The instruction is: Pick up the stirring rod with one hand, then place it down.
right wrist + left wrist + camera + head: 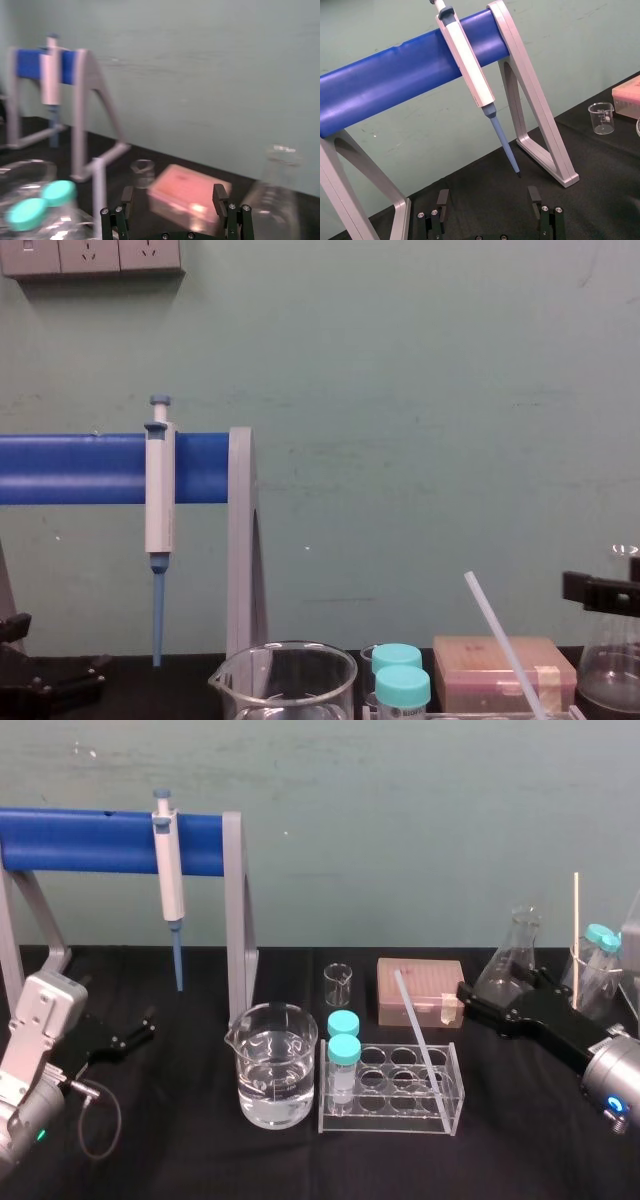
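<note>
While the stirring rod (422, 1038) leans ungrasped in the test tube rack (400, 1122), lower centre, pickup and placement are judged outstanding. The right gripper (173, 194), centre right, and the parked left gripper (488, 197), lower left, are held with jaws apart.

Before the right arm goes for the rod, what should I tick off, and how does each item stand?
1. Rod free to grasp, leaning in the rack: ok.
2. Right gripper open: ok.
3. Rod inside that gripper's gap: not ok; it stands outside the gap.
4. Flask clear of the right gripper's path: cannot tell; the two overlap in the head view.
5. Left gripper parked open by the pipette stand, away from the rack: ok.
</note>
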### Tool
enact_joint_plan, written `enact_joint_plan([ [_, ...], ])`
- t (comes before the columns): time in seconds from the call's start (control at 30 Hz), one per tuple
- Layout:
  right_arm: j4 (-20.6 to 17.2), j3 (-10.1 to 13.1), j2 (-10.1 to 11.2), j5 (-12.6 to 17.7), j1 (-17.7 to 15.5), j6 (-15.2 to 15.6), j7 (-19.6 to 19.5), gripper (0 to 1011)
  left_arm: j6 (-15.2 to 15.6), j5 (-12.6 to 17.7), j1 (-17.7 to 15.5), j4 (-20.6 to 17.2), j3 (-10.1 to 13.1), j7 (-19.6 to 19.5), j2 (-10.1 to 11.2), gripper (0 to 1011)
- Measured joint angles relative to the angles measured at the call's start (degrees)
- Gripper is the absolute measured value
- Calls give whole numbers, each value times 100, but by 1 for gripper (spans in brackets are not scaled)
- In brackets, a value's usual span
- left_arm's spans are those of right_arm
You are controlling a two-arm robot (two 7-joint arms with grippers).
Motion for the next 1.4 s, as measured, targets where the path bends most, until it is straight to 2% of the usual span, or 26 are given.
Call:
enact_joint_plan([
  [0.1,-177,20,57,209,-2,296,294,1003,0,0,0,0,0,0,0,1000],
  [0.23,-385,-12,139,278,2,541,592,1003,0,0,0,0,0,0,0,1000],
  [0.43,-520,-182,226,154,96,872,794,1003,0,0,0,0,0,0,0,1000],
  [0.57,-357,-351,158,9,285,1115,799,1003,0,0,0,0,0,0,0,1000],
  [0.73,-127,-489,18,-102,504,1252,838,1003,0,0,0,0,0,0,0,1000],
  [1.03,269,-622,-249,-226,841,1296,908,1003,0,0,0,0,0,0,0,1000],
  [1.4,390,-717,-316,-311,949,1417,1005,1003,0,0,0,0,0,0,0,1000],
])
